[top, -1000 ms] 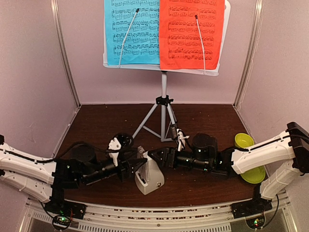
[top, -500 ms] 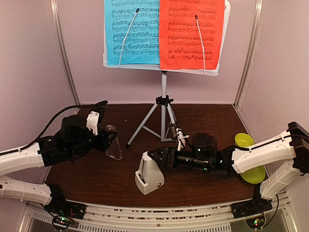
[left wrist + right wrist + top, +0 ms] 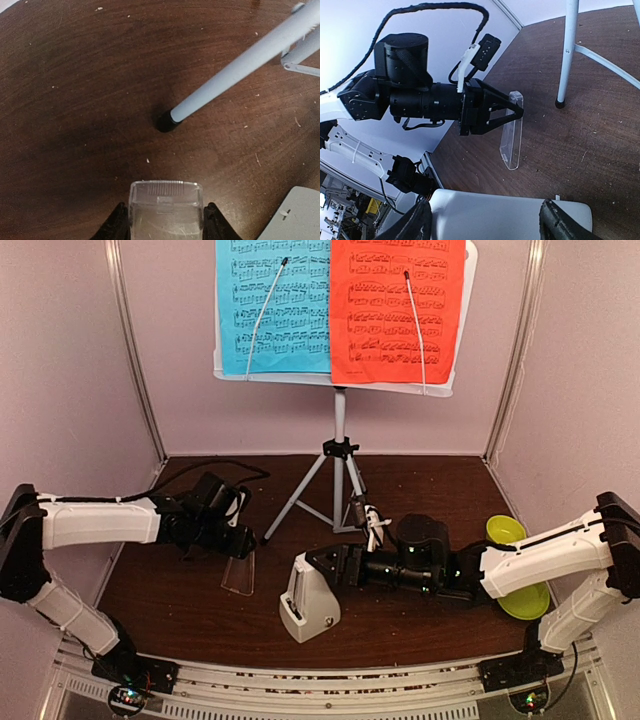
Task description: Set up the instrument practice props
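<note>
Left fingers (image 3: 116, 227) clamping one clear cover (image 3: 166, 210), right fingers (image 3: 414, 225) straddling one metronome (image 3: 495, 220), grip unclear, two sheets (image 3: 272, 305) (image 3: 395, 310) on one stand (image 3: 340, 425), two dishes (image 3: 505, 531) (image 3: 530, 605)

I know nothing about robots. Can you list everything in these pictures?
music stand: one, white desk on grey tripod, back centre
blue sheet: one, blue, left on the stand
red sheet: one, red, right on the stand
metronome: one, white, front centre
clear cover: one, transparent, left of the metronome
dishes: two, lime green, right edge
table: one, dark brown
robot arms: two, white and black; left claw grips the clear cover, right claw straddles the metronome
</note>
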